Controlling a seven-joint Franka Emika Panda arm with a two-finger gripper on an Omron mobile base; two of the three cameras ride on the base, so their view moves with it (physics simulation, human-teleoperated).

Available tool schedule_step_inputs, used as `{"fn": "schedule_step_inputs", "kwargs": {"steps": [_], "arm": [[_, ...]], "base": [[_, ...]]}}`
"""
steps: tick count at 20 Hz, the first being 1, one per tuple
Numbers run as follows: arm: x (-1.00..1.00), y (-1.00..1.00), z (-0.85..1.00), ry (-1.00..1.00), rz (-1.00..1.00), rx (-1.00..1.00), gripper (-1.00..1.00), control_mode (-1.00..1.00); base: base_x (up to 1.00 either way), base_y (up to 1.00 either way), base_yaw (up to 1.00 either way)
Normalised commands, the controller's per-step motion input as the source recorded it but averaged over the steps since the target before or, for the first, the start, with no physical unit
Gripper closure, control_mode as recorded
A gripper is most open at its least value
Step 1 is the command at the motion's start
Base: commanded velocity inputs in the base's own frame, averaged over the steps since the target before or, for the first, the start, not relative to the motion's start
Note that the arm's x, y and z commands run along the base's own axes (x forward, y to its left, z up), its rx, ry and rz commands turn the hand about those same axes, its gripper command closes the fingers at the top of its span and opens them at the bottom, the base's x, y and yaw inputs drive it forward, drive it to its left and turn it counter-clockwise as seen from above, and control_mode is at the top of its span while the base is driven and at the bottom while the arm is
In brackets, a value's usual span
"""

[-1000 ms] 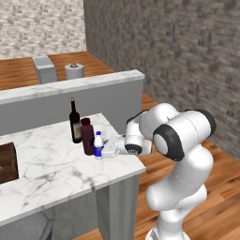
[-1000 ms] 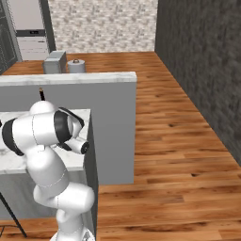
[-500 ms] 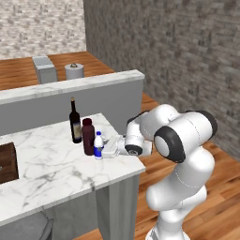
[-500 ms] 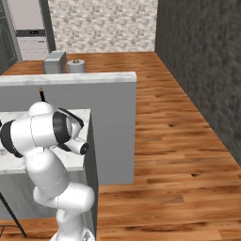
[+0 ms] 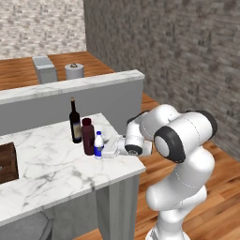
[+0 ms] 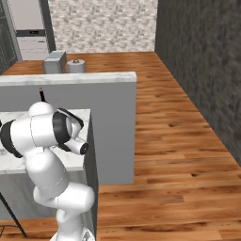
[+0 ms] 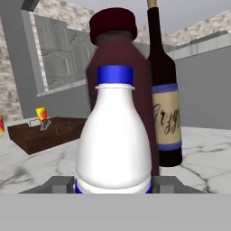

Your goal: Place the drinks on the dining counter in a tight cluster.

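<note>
Three drinks stand close together near the right end of the dining counter (image 5: pixel 56 164). They are a tall dark wine bottle (image 5: pixel 75 123), a squat dark-maroon bottle (image 5: pixel 87 136) and a small water bottle (image 5: pixel 98 144) with a blue cap. My gripper (image 5: pixel 104 149) reaches in level from the right and is shut on the water bottle, which stands on the marble. In the hand view the water bottle (image 7: pixel 115 144) sits between my fingertips (image 7: pixel 61 184), which lie tight against its sides. Right behind it are the maroon bottle (image 7: pixel 113 49) and the wine bottle (image 7: pixel 164 103). The wine bottle's neck (image 6: pixel 41 94) pokes up behind my arm.
A dark wooden box (image 5: pixel 5 161) sits at the counter's left end, with an orange-yellow cup (image 7: pixel 40 113) by it. A raised grey wall (image 5: pixel 93 93) runs behind the counter. A toaster (image 5: pixel 44 69) and a canister (image 5: pixel 73 71) stand beyond it. The counter's right edge drops off under my hand.
</note>
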Motion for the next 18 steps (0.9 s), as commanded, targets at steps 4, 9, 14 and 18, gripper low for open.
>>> {"fn": "schedule_step_inputs", "kwargs": {"steps": [4, 9, 14, 18], "arm": [[0.00, -0.09, 0.00, 0.00, -0.02, 0.00, -1.00, -1.00], [-0.10, -0.21, 0.00, -0.01, -0.02, 0.00, -1.00, -1.00], [-0.21, -0.23, 0.21, -0.01, 0.00, 0.00, -1.00, -1.00], [-0.03, -0.34, 0.58, 0.03, -0.05, -0.02, -1.00, -1.00]], "base": [[0.00, 0.00, 0.00], [0.00, 0.00, 0.00], [0.00, 0.00, 0.00], [0.00, 0.00, 0.00]]}}
